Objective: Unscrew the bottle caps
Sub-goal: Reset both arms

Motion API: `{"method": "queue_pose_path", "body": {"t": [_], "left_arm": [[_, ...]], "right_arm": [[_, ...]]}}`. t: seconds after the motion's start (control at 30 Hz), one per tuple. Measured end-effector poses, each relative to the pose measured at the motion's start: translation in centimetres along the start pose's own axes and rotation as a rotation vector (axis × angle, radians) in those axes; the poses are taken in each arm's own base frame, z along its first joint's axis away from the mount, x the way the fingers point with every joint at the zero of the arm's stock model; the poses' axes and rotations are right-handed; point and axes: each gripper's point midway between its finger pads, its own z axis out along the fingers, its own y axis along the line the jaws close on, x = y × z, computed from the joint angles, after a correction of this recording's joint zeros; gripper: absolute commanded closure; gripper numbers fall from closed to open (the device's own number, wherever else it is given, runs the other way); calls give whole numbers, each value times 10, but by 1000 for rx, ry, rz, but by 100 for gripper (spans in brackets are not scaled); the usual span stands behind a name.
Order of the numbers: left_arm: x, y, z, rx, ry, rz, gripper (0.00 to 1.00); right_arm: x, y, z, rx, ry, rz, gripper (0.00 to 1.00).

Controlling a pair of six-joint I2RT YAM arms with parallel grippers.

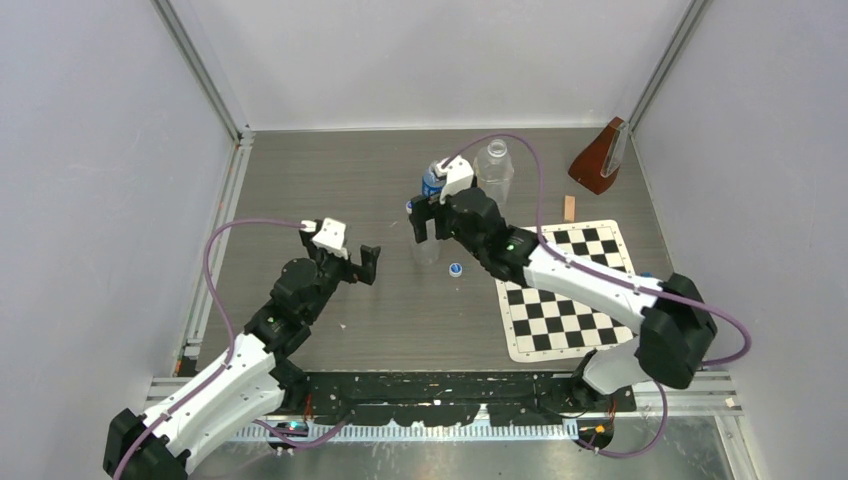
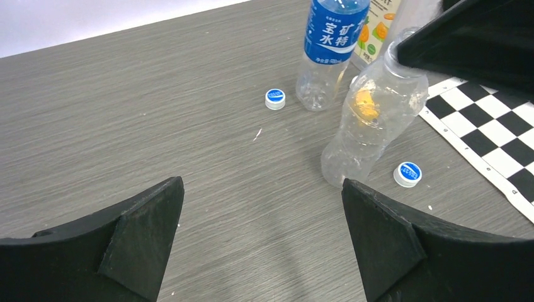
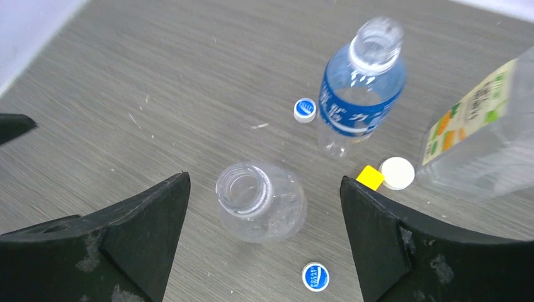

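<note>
Three bottles: slim bottle (image 3: 277,217), blue-labelled bottle (image 3: 359,107) reading 宝矿水特, orange-labelled bottle (image 3: 485,138). Three caps (image 3: 305,109) (image 3: 397,173) (image 3: 315,277) lie around slim bottle. Right gripper (image 3: 262,189) above it, left gripper (image 2: 261,189), both released.

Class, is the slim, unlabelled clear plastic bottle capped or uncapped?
Uncapped: the slim bottle shows an open mouth from above; a blue-topped round cap lies beside it.

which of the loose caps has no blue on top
The plain white cap beside the yellow block, next to the orange-labelled bottle. The other two caps, one by the blue-labelled bottle and one by the unlabelled bottle, have blue tops.
</note>
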Motion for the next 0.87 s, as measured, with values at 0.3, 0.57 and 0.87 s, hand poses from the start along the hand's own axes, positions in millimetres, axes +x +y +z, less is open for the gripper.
{"method": "queue_pose_path", "body": {"t": [0.3,0.57,0.87], "left_arm": [[5,21,1,-125,15,-10,0],[26,56,10,-393,145,-56,0],[13,76,19,-630,232,-131,0]], "right_arm": [[-36,-51,-68,169,-182,91,0],[25,-169,-118,514,-148,331,0],[68,-212,-144,626,-92,517,0]]}}
